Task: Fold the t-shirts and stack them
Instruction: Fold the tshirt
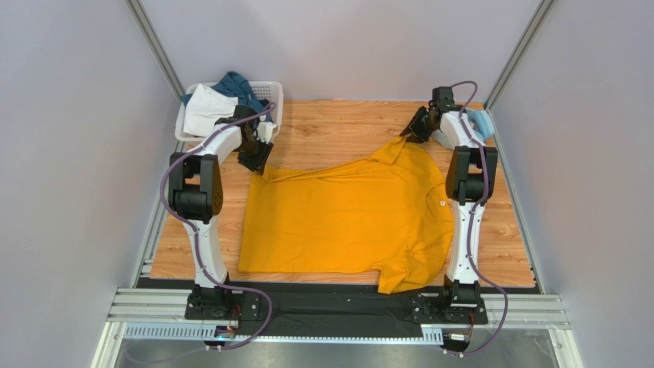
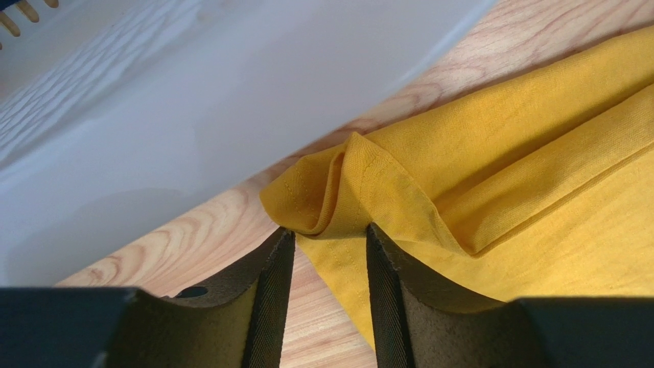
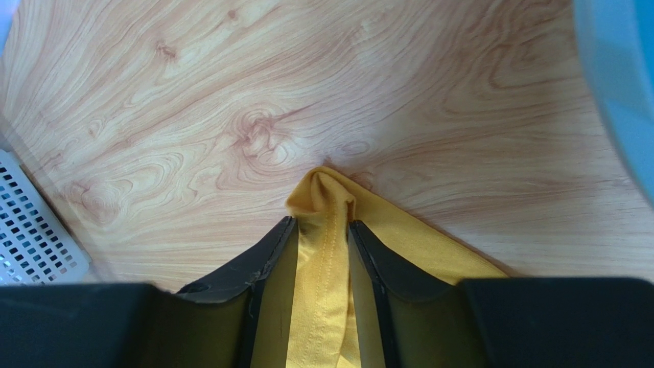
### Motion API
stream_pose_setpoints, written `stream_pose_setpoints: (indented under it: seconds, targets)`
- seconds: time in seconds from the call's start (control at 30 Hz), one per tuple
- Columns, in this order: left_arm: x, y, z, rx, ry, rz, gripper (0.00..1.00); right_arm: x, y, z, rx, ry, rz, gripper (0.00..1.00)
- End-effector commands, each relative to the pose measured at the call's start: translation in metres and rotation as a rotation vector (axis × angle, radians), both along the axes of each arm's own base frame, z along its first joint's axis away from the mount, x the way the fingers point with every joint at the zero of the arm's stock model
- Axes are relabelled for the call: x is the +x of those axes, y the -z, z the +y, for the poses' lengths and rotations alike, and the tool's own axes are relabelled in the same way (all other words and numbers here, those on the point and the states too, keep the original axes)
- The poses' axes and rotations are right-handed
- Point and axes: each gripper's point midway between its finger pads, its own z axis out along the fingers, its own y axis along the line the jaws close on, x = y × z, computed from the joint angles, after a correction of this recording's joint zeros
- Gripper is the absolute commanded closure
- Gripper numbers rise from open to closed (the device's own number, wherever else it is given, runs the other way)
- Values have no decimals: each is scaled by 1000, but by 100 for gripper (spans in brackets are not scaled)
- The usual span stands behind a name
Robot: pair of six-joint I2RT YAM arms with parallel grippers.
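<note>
Currently each end effector, left (image 2: 328, 238) and right (image 3: 322, 230), is closing on a corner of the mustard-yellow t-shirt (image 1: 345, 218). Either shallow fold between the jaws could slip free if pulled, spoiling the fold.

A lab test cell: grey panel walls (image 1: 69, 115), aluminium rails (image 1: 338, 307), wooden tabletop (image 1: 338, 130).

Basket (image 1: 270, 92): far-left rim hidden under white garment (image 1: 206, 107) and dark teal garment (image 1: 238, 86). Beside basket, left gripper (image 1: 258, 162) fingertips not resolvable from above. Headphones (image 1: 482, 121) partly behind right arm.
</note>
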Motion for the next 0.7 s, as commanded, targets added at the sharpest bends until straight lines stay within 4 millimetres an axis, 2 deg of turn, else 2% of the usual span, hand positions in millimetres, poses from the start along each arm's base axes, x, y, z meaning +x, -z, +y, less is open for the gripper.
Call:
stream_pose_setpoints:
  seconds: [0.0,0.17,0.37,0.47,0.53,0.57,0.6,0.67]
  targets:
    - [3,6,4,1,-10,-1,55,15,-17,11,25,-22,-68,65]
    - [2,8,5,3,-9,6,55,14,-12,13,32,-27,-59,70]
    - [2,10,5,4,-11,8,60,14,-12,12,23,-29,-63,84]
    - [3,9,4,1,-10,5,68,14,-15,11,19,-30,-65,94]
    - [4,7,4,2,-11,0,79,13,-18,11,16,-30,-68,98]
    - [4,4,5,4,-10,-5,83,13,-26,11,17,-31,-79,99]
    - [4,3,5,5,-10,-5,92,13,-32,11,19,-33,-87,100]
    - [7,-10,5,5,-9,-30,100,12,-48,13,27,-38,-110,100]
